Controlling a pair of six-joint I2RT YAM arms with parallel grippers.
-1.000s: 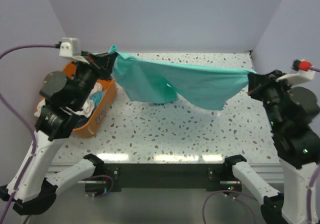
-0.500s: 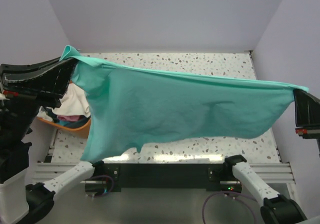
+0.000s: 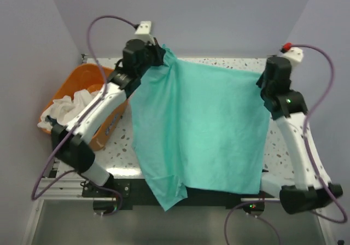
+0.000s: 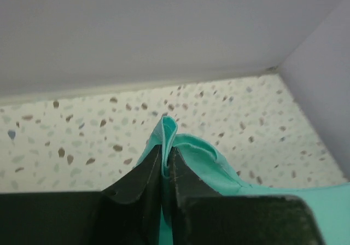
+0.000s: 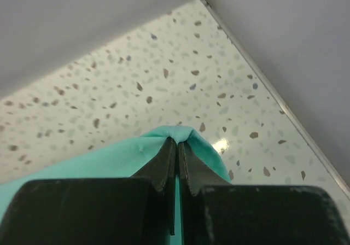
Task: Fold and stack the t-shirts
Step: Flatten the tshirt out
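A teal t-shirt [image 3: 199, 130] is spread over the table, its near edge hanging past the table's front edge. My left gripper [image 3: 159, 53] is shut on the shirt's far left corner [image 4: 167, 141] near the back wall. My right gripper [image 3: 261, 82] is shut on the far right corner [image 5: 178, 138]. Both grippers hold the corners well above the speckled table [image 3: 229, 63]. More shirts [image 3: 68, 105], white ones on top, lie in the orange basket [image 3: 82, 81] at the left.
The back wall [image 3: 208, 21] stands close behind both grippers. The side walls close in the table on the left and right. The right wall's foot shows in the right wrist view [image 5: 262, 81].
Both arms have swung forward from high and near the camera to the table's back, carrying the stretched teal shirt and laying it out flat over the table.
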